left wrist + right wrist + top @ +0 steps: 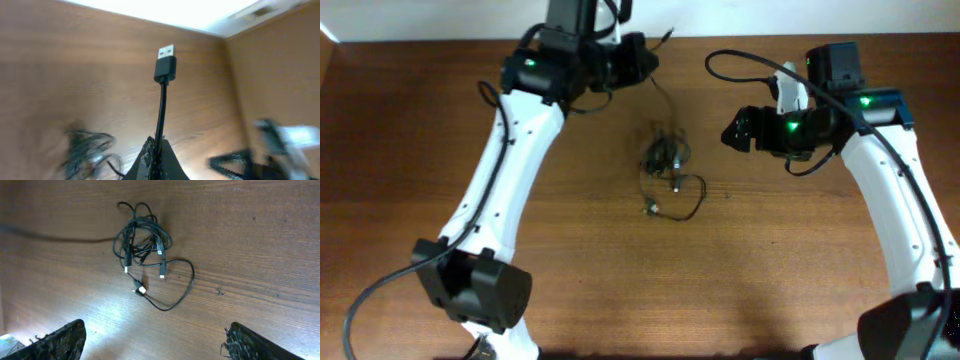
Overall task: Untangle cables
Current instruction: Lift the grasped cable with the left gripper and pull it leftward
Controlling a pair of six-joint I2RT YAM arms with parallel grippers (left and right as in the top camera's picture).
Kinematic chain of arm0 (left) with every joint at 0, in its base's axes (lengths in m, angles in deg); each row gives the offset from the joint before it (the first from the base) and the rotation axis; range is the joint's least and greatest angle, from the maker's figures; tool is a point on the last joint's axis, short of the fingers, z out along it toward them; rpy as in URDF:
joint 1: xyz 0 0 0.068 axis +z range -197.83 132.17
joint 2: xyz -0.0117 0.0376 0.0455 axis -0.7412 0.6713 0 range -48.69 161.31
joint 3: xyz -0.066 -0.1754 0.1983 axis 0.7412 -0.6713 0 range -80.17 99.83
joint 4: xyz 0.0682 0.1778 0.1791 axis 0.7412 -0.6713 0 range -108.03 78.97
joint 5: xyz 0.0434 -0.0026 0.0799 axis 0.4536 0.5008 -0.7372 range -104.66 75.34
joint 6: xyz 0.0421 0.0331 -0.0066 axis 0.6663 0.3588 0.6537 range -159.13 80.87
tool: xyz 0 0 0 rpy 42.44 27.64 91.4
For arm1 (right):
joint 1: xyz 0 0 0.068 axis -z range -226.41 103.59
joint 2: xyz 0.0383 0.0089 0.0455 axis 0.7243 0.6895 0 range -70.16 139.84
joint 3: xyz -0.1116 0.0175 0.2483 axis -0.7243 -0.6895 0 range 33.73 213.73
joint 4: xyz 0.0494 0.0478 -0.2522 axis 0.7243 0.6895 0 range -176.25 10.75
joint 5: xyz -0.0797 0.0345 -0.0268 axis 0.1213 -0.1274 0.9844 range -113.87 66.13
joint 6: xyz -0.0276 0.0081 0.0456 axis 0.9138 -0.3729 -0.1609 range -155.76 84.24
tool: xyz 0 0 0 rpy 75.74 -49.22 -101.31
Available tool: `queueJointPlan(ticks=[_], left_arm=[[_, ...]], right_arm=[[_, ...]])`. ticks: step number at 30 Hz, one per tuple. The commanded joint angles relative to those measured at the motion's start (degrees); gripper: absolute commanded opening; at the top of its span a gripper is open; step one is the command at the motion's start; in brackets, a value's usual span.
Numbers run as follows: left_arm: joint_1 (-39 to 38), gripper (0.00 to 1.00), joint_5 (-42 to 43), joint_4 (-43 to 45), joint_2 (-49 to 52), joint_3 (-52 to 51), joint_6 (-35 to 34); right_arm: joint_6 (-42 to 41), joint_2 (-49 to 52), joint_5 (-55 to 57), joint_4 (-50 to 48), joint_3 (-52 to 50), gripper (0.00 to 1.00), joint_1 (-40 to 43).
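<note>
Black cables (665, 160) bunched mid-table (770, 260), overhead. Left gripper (642, 62) at far edge, one strand running from bunch up to it. Right gripper (732, 132) near cables, not touching.

Left wrist: jaws pinched on strand, USB plug (166, 61) poking out beyond; rest of cables blurred, lower left.

Right wrist: fingers (62, 340) wide apart, holding nothing; cables ahead on wood.

Step, likely: drawing one end free. Next: right gripper pins bunch, left pulls away.

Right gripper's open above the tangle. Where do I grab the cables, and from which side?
Probably the single loop bulging out of the knotted cables: it lies flat and apart, so the right gripper can drop from above, straddling one strand.
</note>
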Motion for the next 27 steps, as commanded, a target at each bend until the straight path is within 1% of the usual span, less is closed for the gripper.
queueJointPlan(ticks=[1,7,12,20,27], left_arm=[[1.16,0.00,11.13,3.58,-4.33,1.16,-2.32],[1.57,0.00,16.85,11.41,-5.46,1.18,-8.28],[4.11,0.00,17.18,18.12,-6.19,1.25,-12.26],[13.75,0.00,16.94,32.26,-10.32,1.33,-21.75],[21.27,0.00,14.53,39.01,-15.08,1.33,-23.52]], right_arm=[[0.24,2.05,-1.51,-1.16,1.05,0.91,-0.35],[0.63,4.31,-6.51,-4.74,0.96,0.90,-0.57],[0.63,5.01,-7.13,-5.42,0.96,0.90,-1.57],[0.59,5.01,-7.15,-5.49,0.96,0.89,-2.62],[0.59,5.01,-7.13,-5.01,0.96,0.90,-2.60]])
